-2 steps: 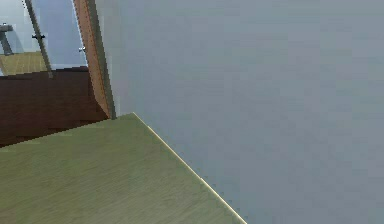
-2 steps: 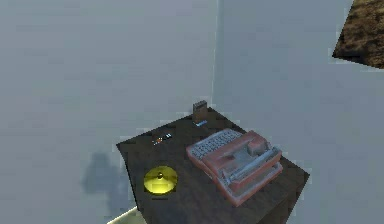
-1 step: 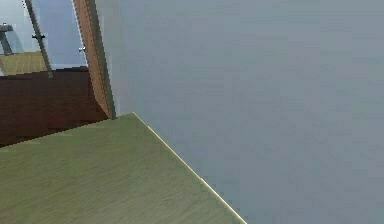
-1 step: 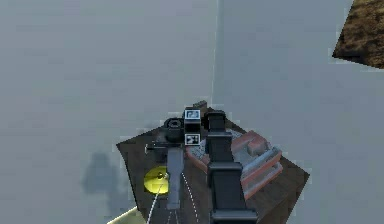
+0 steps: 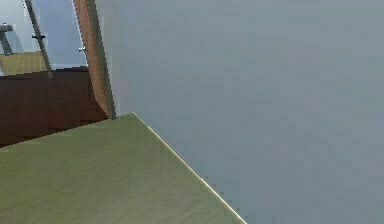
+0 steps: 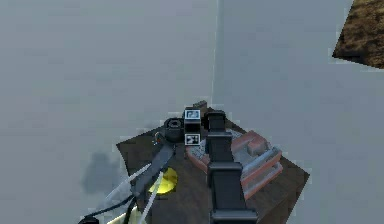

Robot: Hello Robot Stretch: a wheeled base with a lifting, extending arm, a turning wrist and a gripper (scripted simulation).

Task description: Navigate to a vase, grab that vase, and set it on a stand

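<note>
Vase is a tough call here: you've got a small yellow blob [image 6: 166, 183] lying on the dark brown surface [image 6: 135, 150] right at the hand [image 6: 143, 188], so you can't tell whether the hand holds anything. Up front, the olive floor [image 5: 90, 175] is open toward the forward view's left, while the grey wall [image 5: 270, 100] hugs the right edge. Some reddish-grey blocks [image 6: 258, 165] sit just beside the arm [image 6: 225, 185] on that surface. Farther off, a wooden door frame [image 5: 95, 50] leads onto darker floor [image 5: 40, 105]. The surface itself is tucked into a grey wall corner [image 6: 215, 60].
</note>
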